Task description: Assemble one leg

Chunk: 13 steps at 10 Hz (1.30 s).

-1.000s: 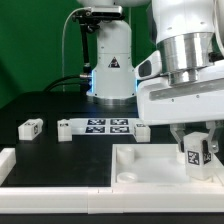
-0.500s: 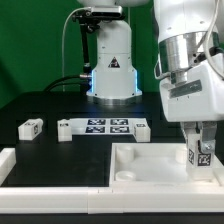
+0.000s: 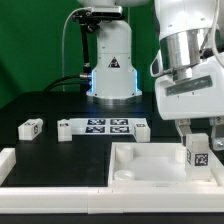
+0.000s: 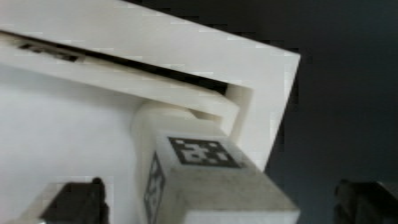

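Gripper has opened since the earlier frame, and its fingers are still on either side of the leg. Jaws stand wide apart, holding nothing. Leg stands upright in the panel's near corner at the exterior view's right, tag facing the camera.

- The exterior view is looking from low, just above the table, and is facing the arm's base at the back head-on.
- It is sitting near enough that the white panel is filling the foreground and the arm's upper part is running out of frame.
- The wrist view is looking along the gripper at very close range, its dark fingers showing at two edges.
- Both views are sharing the leg and the corner of the white panel next to it.
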{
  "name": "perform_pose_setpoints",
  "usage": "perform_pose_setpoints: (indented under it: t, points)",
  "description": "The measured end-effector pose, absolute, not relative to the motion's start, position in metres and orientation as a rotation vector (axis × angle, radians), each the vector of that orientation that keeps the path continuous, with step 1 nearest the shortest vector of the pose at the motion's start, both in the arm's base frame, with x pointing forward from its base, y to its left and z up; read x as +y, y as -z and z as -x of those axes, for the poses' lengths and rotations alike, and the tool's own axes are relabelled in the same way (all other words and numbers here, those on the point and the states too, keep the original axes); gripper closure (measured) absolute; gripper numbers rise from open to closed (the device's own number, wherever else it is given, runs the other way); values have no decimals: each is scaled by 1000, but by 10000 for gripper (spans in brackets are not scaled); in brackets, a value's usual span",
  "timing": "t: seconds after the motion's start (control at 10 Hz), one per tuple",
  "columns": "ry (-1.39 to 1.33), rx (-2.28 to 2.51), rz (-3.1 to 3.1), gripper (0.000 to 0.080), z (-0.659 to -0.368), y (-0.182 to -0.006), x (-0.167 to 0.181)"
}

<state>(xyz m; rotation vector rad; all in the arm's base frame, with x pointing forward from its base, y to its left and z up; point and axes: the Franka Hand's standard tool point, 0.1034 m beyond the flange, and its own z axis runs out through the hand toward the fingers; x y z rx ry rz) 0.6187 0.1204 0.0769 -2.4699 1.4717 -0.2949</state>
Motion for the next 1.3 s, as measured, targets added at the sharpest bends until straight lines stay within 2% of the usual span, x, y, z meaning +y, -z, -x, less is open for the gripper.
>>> perform_pose_setpoints:
  t: [0.4, 0.8, 1.2, 1.3]
  points:
    - [270, 593, 2961, 150, -609, -64, 123]
    - [298, -35, 3083, 150, -611, -69, 123]
    - [298, -59, 3085, 150, -611, -69, 123]
    - [298, -59, 3085, 288, -611, -69, 123]
